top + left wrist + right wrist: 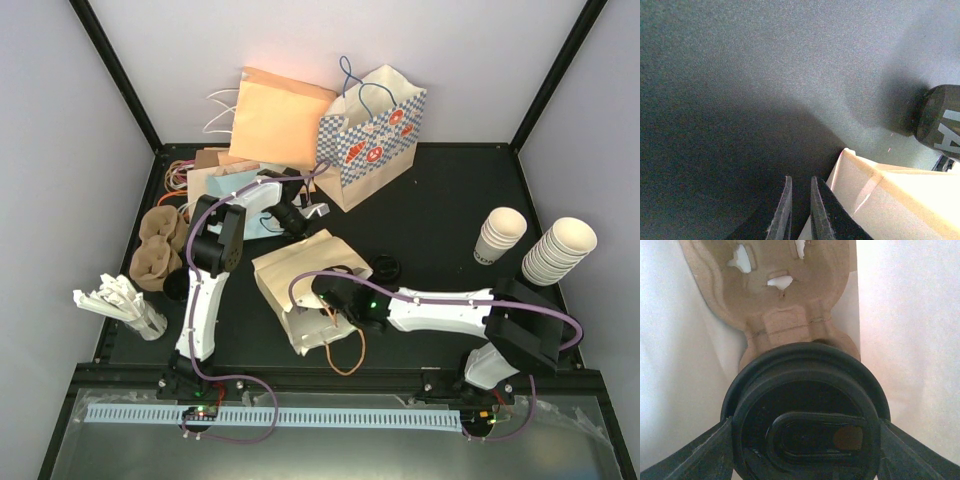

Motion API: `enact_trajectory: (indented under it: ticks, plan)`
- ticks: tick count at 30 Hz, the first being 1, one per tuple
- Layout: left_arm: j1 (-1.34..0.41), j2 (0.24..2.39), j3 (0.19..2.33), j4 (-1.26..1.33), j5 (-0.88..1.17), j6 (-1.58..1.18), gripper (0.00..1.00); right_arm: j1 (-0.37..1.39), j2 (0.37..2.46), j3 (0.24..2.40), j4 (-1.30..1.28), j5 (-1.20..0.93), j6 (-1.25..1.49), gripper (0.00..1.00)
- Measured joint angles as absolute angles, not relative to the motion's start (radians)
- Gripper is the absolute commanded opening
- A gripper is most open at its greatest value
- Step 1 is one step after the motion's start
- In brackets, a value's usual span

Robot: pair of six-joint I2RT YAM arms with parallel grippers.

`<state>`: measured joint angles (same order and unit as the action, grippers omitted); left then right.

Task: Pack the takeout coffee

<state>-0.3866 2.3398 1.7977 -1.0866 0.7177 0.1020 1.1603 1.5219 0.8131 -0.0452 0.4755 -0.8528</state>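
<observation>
The takeout coffee (pixel 800 385) fills the right wrist view as a round black lid, with my right gripper (pixel 805 427) shut on it, one finger against each side of the lid. It is inside the cream paper bag (pixel 295 275) that lies on its side mid-table, next to a brown pulp cup carrier (pixel 780 285). From above, the right arm's wrist (pixel 365 300) reaches into the bag's mouth and the cup is hidden. My left gripper (pixel 305 213) hovers at the bag's far edge. Its jaws (pixel 800 178) are almost together, with a strip of the cream bag (pixel 890 200) caught low between them.
Two stacks of lidless cream cups (pixel 557 250) (pixel 499 235) stand at the right. A second black takeout cup stands beside the bag. A checkered bag (pixel 372 135) and an orange bag (pixel 278 118) stand at the back. Pulp carriers (pixel 158 245) and white sticks (pixel 120 300) sit at the left.
</observation>
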Motion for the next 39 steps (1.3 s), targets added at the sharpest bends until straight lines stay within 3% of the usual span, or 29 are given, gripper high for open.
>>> enact_trajectory:
  ticks: [39]
  plan:
    - [-0.389,2.342,1.798,-1.075,0.717,0.102,0.13,1.163,1.587,0.954,-0.317,0.580,-0.755,0.70]
